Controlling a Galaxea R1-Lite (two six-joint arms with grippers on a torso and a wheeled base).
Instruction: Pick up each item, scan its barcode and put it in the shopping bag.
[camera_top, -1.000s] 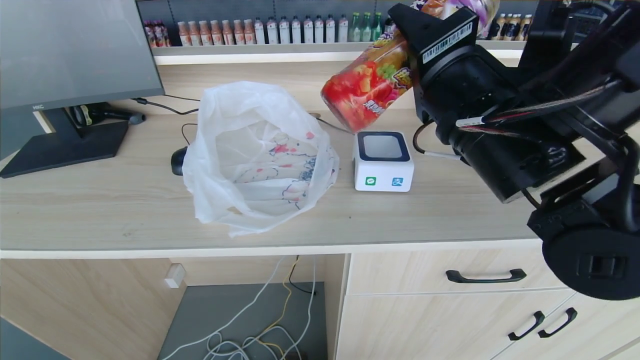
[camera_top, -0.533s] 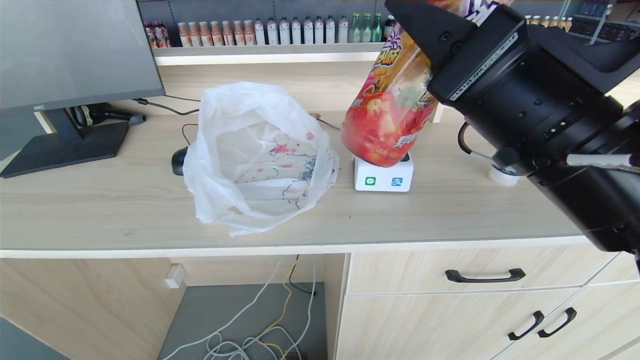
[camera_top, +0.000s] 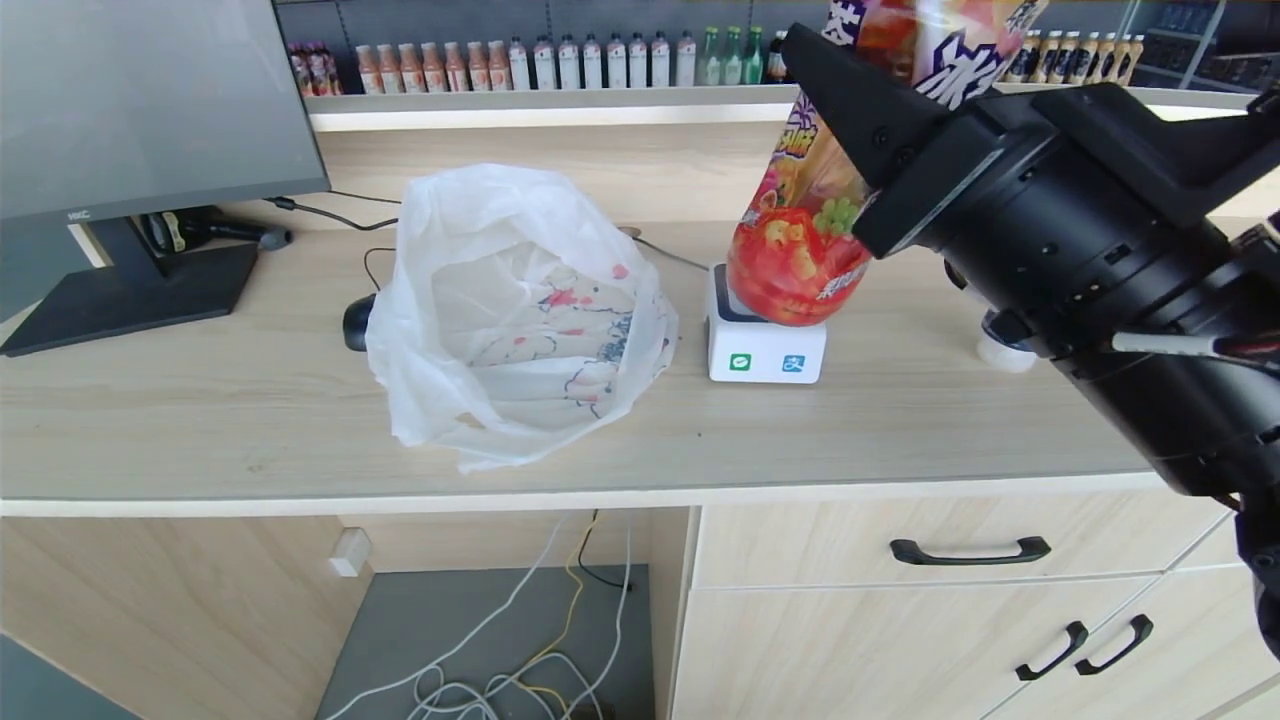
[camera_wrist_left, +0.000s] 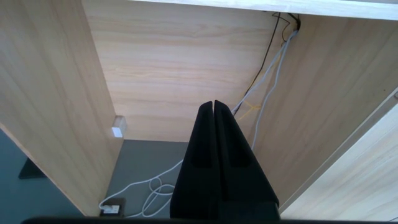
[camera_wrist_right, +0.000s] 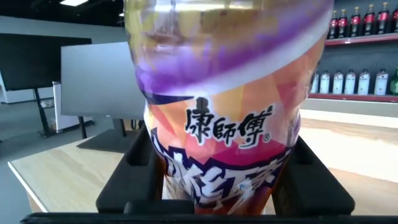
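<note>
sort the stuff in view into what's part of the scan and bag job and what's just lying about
Part of the job:
- drink bottle, held in the right gripper over the scanner
- scanner on the counter
- shopping bag, open, beside the scanner

Just lying about:
- monitor
- mouse left of the bag
- shelf bottles
- cables under the counter

R arm (camera_top: 1080, 250): matte blk, cylindrical wrist housing, small screw holes, white cable (camera_top: 1150, 343) w/ red end. L tool (camera_wrist_left: 214, 112): blk wedge fingers (camera_wrist_left: 200, 155).
</note>
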